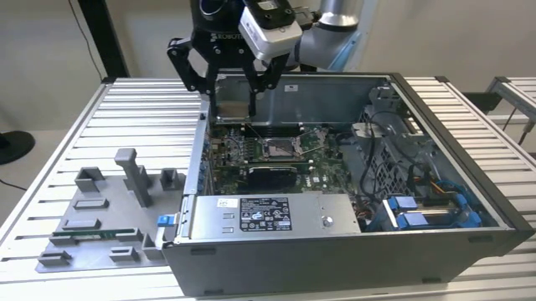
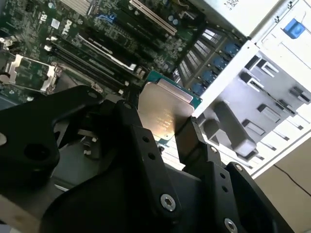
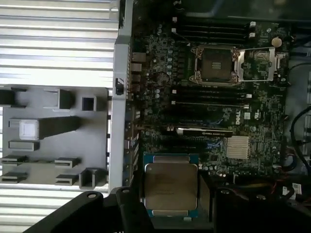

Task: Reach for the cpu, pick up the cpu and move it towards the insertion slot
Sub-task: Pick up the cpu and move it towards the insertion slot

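- Between the black fingers (image 2: 187, 141) of the arm's gripper (image 3: 170, 213) sits the cpu (image 3: 171, 188), a small flat square chip with a pale silvery metal top on a green board edge; the fingers are closed on it, pinching opposite sides.
- Held so, the cpu (image 2: 165, 114) hangs over the open computer case, metal top facing both wrist cameras, with the green motherboard (image 3: 218, 116) beyond it.
- As a judgement: the chip looks light and rigid, so it should carry without sagging, but its smooth metal lid and thin edges give little to bite on. An edge grip like this one suits it; the underside contacts are likely delicate and best left untouched.
- On the motherboard, the insertion slot (image 3: 217, 64), a square socket with its silver metal frame swung open, lies well apart from the chip.
- In the exterior view, the gripper (image 1: 236, 94) hovers above the case's rear wall, the socket (image 1: 280, 147) below it.
- Outside the dark grey case (image 1: 335, 263), a grey plastic parts fixture (image 1: 100, 213) rests on the slatted aluminium table (image 1: 50, 182).
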Robot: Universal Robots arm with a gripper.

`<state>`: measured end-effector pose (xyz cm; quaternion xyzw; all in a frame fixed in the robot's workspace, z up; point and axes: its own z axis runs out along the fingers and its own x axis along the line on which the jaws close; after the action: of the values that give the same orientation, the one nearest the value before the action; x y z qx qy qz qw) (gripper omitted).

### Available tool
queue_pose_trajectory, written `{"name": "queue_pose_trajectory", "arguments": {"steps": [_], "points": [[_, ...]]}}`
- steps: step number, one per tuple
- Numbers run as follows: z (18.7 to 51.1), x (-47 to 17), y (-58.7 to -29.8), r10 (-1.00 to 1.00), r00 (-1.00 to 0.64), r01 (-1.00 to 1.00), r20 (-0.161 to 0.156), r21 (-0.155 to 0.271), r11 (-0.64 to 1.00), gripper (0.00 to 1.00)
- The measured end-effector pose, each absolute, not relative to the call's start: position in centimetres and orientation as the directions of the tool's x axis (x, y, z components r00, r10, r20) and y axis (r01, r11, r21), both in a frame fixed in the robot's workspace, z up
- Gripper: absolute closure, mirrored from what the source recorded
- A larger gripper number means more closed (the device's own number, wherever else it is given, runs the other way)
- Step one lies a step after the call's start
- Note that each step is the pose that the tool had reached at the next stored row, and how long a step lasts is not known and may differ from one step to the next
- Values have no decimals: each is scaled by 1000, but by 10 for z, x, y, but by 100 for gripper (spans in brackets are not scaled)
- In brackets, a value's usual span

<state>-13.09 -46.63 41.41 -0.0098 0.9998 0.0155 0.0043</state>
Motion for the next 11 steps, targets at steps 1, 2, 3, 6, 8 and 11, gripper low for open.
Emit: {"name": "queue_pose_trajectory", "arguments": {"steps": [1,2,3,6,8,11], "points": [[414,-126,-466,-19,-1000,-20,-9,31,999,100],[414,-122,-466,-19,-1000,-19,-9,31,999,100],[414,-117,-466,-19,-1000,-20,-9,31,999,100],[414,-104,-466,-19,-1000,-19,-9,31,999,100],[414,-96,-466,-19,-1000,-20,-9,31,999,100],[414,-83,-466,-19,-1000,-20,-9,31,999,100]]}}
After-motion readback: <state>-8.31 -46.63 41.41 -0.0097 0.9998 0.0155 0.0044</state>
